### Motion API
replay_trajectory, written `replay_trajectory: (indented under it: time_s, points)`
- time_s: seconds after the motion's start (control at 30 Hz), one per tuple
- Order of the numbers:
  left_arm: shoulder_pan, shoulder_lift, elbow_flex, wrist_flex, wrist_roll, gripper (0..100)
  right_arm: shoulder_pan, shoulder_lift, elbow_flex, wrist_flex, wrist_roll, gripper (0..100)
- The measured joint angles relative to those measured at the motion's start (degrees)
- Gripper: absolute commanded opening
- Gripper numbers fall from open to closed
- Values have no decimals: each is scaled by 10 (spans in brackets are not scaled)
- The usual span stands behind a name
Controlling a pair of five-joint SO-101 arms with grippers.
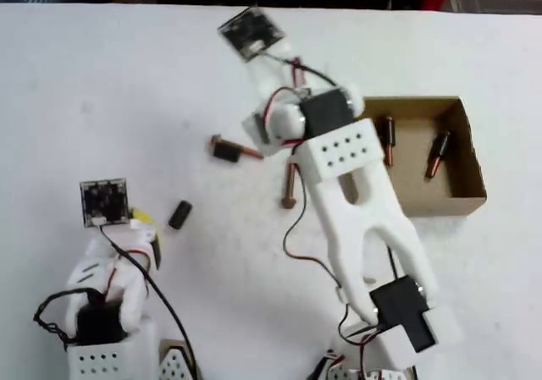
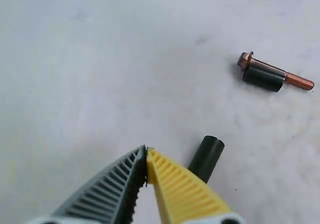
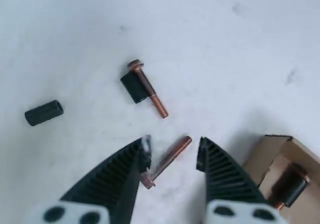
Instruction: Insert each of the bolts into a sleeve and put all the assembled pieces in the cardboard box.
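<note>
A bare copper bolt lies on the white table below my right gripper, which is open and well above it. A second bolt rests alongside a black sleeve, outside it; in the high view the pair lies left of the right arm. A loose black sleeve lies just beside the yellow finger of my left gripper, which is shut and empty. The cardboard box holds two assembled pieces.
The box stands at the table's right side, close to the right arm, whose cables trail across the middle. The left arm's base sits at the front left. Open tabletop lies at the far left.
</note>
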Motion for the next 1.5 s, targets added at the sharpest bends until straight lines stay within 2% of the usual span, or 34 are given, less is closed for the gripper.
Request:
replay_trajectory:
  time_s: [0.2,0.37,0.67,1.0,1.5]
  points:
    - [-9,0,-11,22,0,22,-47,33,48,-56,122,140]
    - [-47,0,-11,22,0,22,-47,77,55,-98,189,141]
    - [-52,0,-11,22,0,22,-78,197,55,-130,300,141]
    - [-52,0,-11,22,0,23,-82,286,55,-225,352,139]
    - [-52,0,-11,22,0,23,-62,337,55,-317,354,137]
